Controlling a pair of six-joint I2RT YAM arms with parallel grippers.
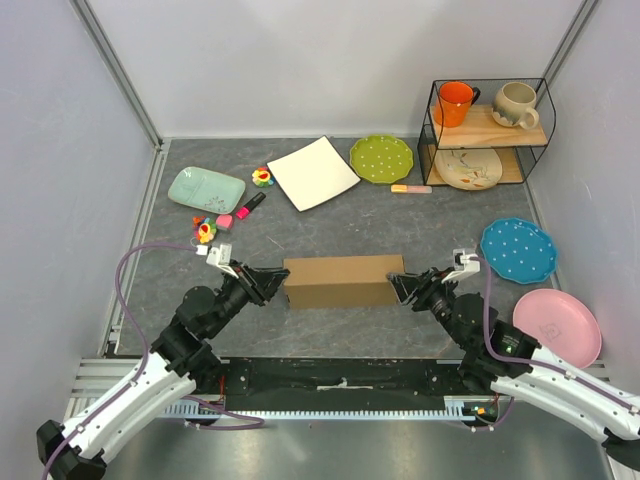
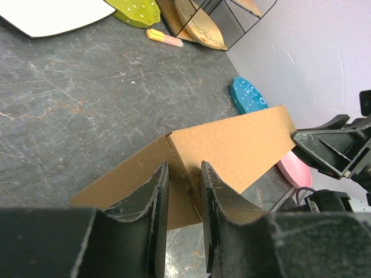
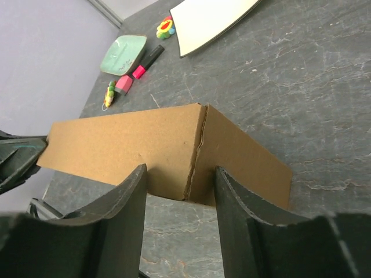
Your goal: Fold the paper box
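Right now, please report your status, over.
Left fingers at paper box, left end, can't tell if pinching or only beside it. Right fingers closed on its right end. Nothing in the way.

Seen from the left wrist, the near corner of the paper box [image 2: 232,145] dips behind the left end effector [image 2: 183,169]. I cannot tell if its fingers [image 2: 153,197] pinch the cardboard or only sit beside it. The pink plate [image 2: 295,174] peeks out from behind the box's far end, mostly covered. Beyond the box, the white plate [image 2: 52,14] and the green plate [image 2: 136,11] are cut off by the top edge. From above, the little bright things [image 1: 205,231] left of the box are toys, a pink eraser and a pink-capped marker. The inside of the box is hidden by its brown walls.
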